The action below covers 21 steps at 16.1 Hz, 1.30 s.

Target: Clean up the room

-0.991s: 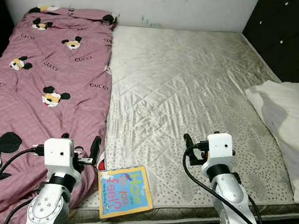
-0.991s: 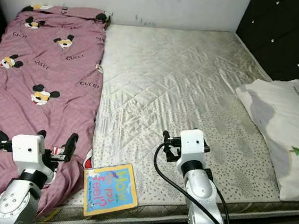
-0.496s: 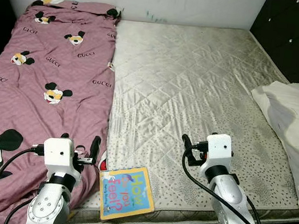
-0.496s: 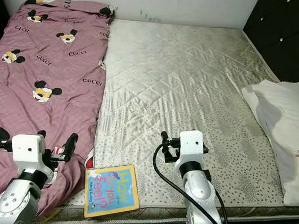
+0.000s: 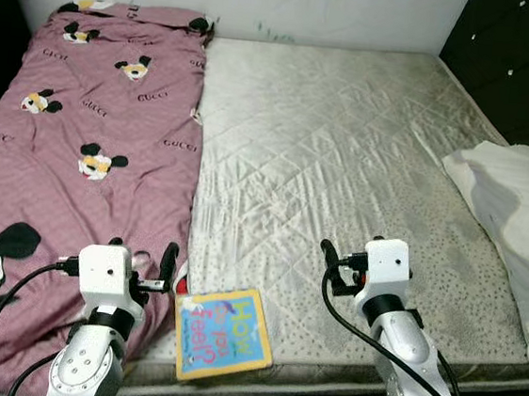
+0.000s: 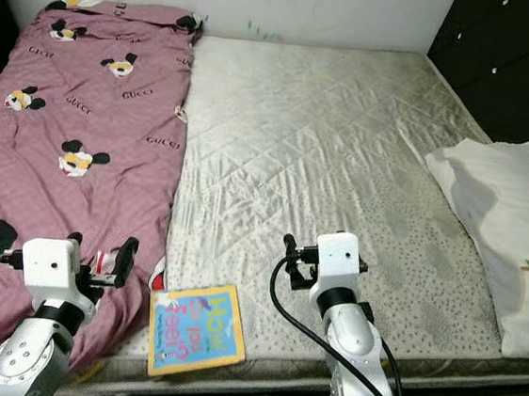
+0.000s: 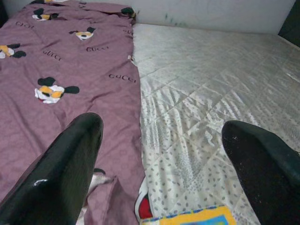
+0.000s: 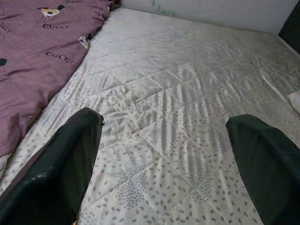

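item: bed with bare quilted mattress, filling the middle of the frame; pink cartoon-print blanket spread down the left half, bunched at lower left. item: children's book, yellow-edged with blue cover, lower centre of the frame, lying flat at the near mattress edge just beside the blanket's hem. item: white pillow, right edge of frame, lying against the dark headboard. left gripper, lower left, held above the bunched blanket just beside the book, jaws released and holding nothing; in the left wrist view its fingers stand wide apart. right gripper, lower centre-right, over bare mattress, jaws likewise released and empty. step judged: approach, nothing yet picked up; the book looks the likeliest first object. next move calls for the left gripper to swing toward the book and take it by an edge, since it lies flat. room: wide bare mattress ahead; the book's nearness to the bed edge risks a slide off.
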Available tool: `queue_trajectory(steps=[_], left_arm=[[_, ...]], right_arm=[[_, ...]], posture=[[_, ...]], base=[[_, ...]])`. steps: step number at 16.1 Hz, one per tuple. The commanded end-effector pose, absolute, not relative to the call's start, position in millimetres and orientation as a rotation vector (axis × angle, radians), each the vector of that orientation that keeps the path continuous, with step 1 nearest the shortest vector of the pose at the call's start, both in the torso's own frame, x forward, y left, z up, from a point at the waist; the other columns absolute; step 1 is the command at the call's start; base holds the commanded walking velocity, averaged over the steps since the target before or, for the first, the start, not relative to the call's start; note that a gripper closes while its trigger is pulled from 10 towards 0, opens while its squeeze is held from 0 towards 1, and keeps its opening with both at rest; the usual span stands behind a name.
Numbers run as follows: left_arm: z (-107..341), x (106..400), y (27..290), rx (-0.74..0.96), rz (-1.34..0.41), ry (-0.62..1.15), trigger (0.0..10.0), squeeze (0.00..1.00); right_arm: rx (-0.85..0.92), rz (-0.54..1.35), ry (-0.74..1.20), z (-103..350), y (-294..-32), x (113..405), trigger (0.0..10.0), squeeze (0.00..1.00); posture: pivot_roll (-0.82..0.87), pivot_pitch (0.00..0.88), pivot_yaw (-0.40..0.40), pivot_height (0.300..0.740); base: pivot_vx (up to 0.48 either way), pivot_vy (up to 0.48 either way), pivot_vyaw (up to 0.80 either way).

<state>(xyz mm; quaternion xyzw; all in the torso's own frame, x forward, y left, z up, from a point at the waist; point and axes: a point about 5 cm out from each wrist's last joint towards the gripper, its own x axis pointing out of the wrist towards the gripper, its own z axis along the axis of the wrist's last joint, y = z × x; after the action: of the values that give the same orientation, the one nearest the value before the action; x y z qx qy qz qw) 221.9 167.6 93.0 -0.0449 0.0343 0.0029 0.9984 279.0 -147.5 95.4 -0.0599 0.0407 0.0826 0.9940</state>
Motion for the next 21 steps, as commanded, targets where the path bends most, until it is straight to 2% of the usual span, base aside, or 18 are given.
queue_trajectory(steps=[1, 9, 11, 13, 21], left_arm=[[91.4, 219.8, 170.0, -0.086, 0.023, 0.083, 10.0, 0.00], [91.3, 221.0, 171.5, -0.082, 0.042, 0.080, 10.0, 0.00], [91.1, 220.9, 171.6, -0.083, 0.044, 0.080, 10.0, 0.00], [90.6, 221.1, 172.1, -0.091, 0.052, 0.084, 10.0, 0.00], [91.0, 222.5, 173.9, -0.094, 0.055, 0.084, 10.0, 0.00]], right_arm=[[-0.113, 0.177, 0.070, 97.4, -146.6, 277.9, 10.0, 0.00], [-0.118, 0.202, 0.068, 97.0, -143.1, 279.2, 10.0, 0.00], [-0.117, 0.203, 0.072, 96.2, -143.0, 278.5, 10.0, 0.00], [-0.115, 0.208, 0.073, 96.2, -142.7, 278.2, 10.0, 0.00], [-0.115, 0.209, 0.075, 95.3, -142.1, 278.8, 10.0, 0.00]], posture=[[0.02, 0.131, -0.029, 0.639], [0.02, 0.123, -0.034, 0.635], [0.02, 0.123, -0.034, 0.620], [0.02, 0.131, -0.036, 0.586], [0.02, 0.134, -0.033, 0.577]], base=[[0.000, 0.000, 0.00], [0.000, 0.000, 0.00], [0.000, 0.000, 0.00], [0.000, 0.000, 0.00], [0.000, 0.000, 0.00]])
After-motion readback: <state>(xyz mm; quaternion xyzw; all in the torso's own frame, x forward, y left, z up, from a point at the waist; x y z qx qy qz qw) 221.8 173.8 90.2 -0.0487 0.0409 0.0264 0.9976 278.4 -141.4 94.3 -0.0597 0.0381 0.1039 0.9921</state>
